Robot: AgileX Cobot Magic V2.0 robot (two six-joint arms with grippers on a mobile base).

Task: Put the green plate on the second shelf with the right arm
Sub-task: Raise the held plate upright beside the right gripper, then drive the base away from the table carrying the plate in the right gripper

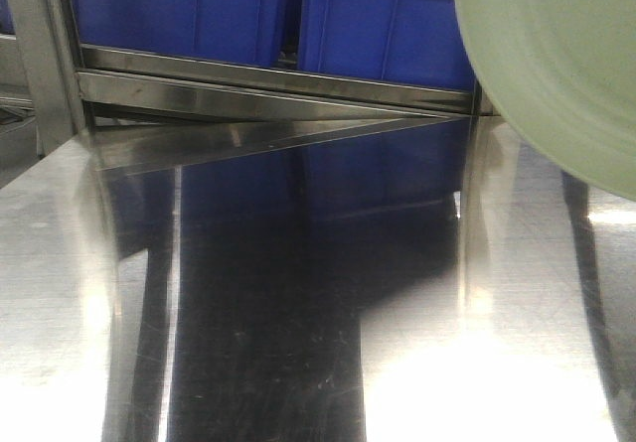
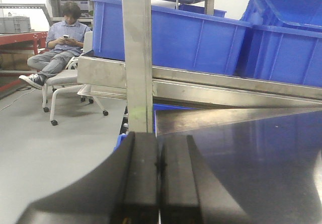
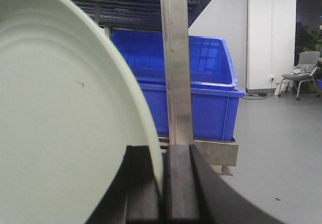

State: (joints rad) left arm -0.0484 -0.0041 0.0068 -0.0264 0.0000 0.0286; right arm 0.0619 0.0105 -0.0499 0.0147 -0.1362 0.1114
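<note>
The green plate (image 1: 556, 55) is pale sage green and round. It hangs in the air at the upper right of the front view, above the steel shelf surface (image 1: 298, 293). In the right wrist view the plate (image 3: 60, 118) fills the left side, tilted on edge. My right gripper (image 3: 162, 183) is shut on the plate's rim, one finger on each face. My left gripper (image 2: 160, 178) is shut and empty, low over the left part of the steel surface (image 2: 251, 153). Neither gripper shows in the front view.
Blue plastic bins (image 1: 288, 15) stand on the rack level behind the steel surface, above a steel rail (image 1: 268, 89). A steel upright post (image 2: 137, 58) rises ahead of my left gripper, another post (image 3: 176, 63) ahead of my right. A seated person (image 2: 63, 45) is at far left.
</note>
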